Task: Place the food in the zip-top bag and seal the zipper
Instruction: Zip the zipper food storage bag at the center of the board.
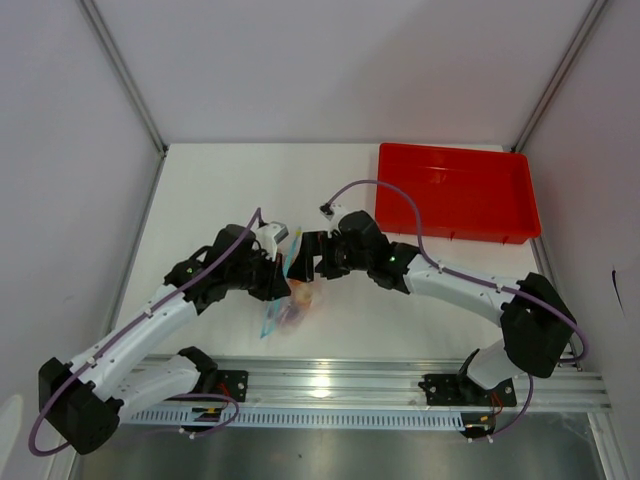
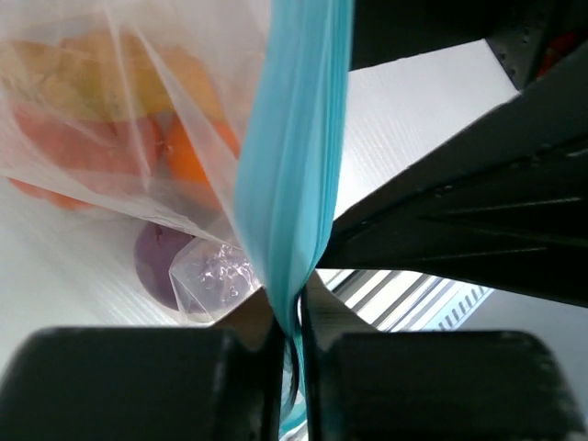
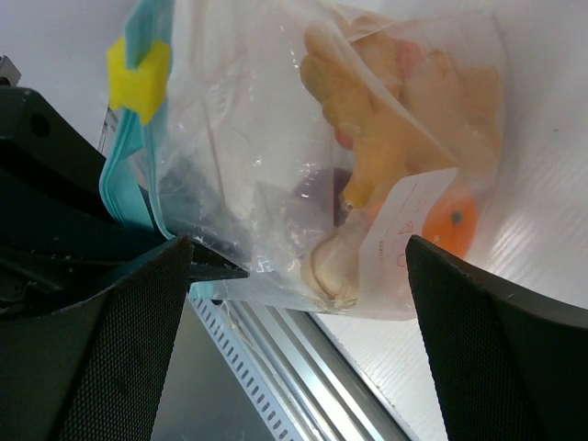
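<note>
The clear zip-top bag hangs over the table's near middle with the food inside. My left gripper is shut on the light blue zipper, pinching the strip between its jaws. In the right wrist view the bag holds yellow chunks, an orange ball, a whitish piece and a purple-grey piece. A yellow slider sits on the zipper. My right gripper faces the bag, its jaws wide apart and holding nothing.
A red tray stands at the back right of the white table. An aluminium rail runs along the near edge under both arm bases. Grey walls close the sides and back.
</note>
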